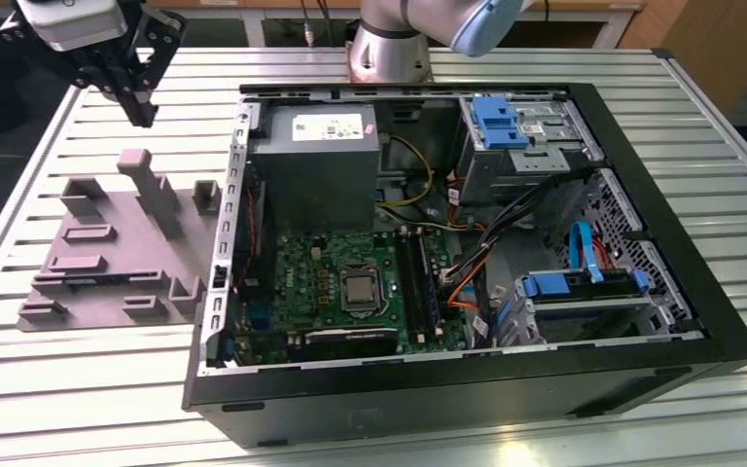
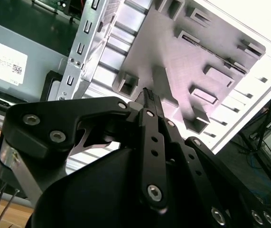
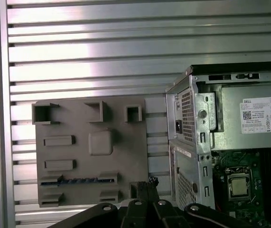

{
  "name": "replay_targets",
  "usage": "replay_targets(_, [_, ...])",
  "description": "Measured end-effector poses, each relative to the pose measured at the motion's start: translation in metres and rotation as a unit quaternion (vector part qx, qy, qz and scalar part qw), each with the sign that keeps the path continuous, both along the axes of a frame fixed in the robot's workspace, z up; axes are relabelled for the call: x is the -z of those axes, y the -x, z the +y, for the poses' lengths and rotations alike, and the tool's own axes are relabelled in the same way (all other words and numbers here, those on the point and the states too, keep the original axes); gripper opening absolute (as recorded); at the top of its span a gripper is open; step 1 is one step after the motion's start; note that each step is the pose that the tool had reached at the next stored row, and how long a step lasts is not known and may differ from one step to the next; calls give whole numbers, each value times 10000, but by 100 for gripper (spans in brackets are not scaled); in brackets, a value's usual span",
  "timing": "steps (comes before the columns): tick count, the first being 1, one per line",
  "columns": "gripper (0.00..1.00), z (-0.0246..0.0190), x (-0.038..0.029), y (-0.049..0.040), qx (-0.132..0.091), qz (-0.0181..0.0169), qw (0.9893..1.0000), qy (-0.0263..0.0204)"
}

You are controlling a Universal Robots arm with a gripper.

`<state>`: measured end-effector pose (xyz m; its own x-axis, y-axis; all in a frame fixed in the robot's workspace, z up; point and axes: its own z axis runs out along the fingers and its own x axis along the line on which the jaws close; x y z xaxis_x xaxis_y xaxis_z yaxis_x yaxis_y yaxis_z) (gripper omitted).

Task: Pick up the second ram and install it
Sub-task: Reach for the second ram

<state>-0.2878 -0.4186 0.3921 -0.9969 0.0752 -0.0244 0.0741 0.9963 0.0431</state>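
You are working over a surface [image 1: 88, 389] of long ribbed metal slats. Under the hand [image 1: 144, 115] a mauve-grey fixture plate [image 1: 101, 263] lies flat on the slats, with raised blocks and slots on top. Off to the hand's side stands an open black computer case [image 1: 478, 389], just beside the plate, with a narrow strip of bare slats between them.
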Motion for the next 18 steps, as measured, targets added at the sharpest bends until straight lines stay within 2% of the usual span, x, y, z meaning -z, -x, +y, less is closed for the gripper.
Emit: replay_targets(18, [11,0,2,271,0,0,10000,0])
